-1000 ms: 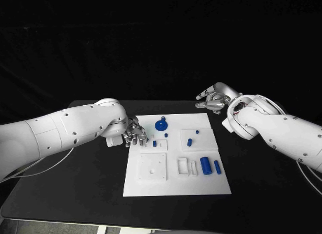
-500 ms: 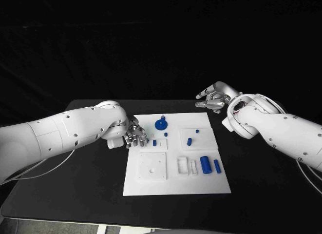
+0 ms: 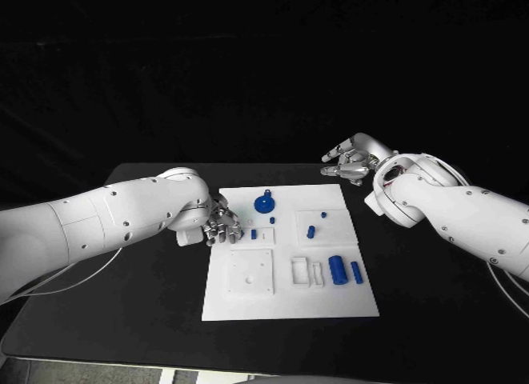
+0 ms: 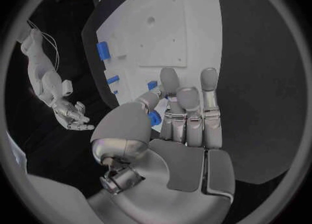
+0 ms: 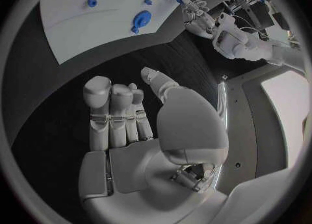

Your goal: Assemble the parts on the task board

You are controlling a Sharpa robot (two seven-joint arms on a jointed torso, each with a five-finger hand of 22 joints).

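The white task board (image 3: 334, 304) lies mid-table. On it are a round blue knob (image 3: 264, 204), small blue pegs (image 3: 254, 235) (image 3: 311, 234) and two blue cylinders (image 3: 337, 270) near the right edge. My left hand (image 3: 222, 226) hovers at the board's left edge, beside the nearest peg. In the left wrist view its thumb and fingers (image 4: 189, 115) hold nothing; a small blue part (image 4: 154, 118) lies on the board just past the thumb. My right hand (image 3: 350, 162) hangs past the board's far right corner, fingers loosely bent, holding nothing (image 5: 124, 115).
A white square plate (image 3: 250, 274) with small holes sits in the board's near left section, and white brackets (image 3: 306, 272) stand beside the cylinders. Black table (image 3: 114, 320) surrounds the board on all sides.
My left hand has crept slightly nearer along the board's left edge. The right hand and the parts on the board have stayed put.
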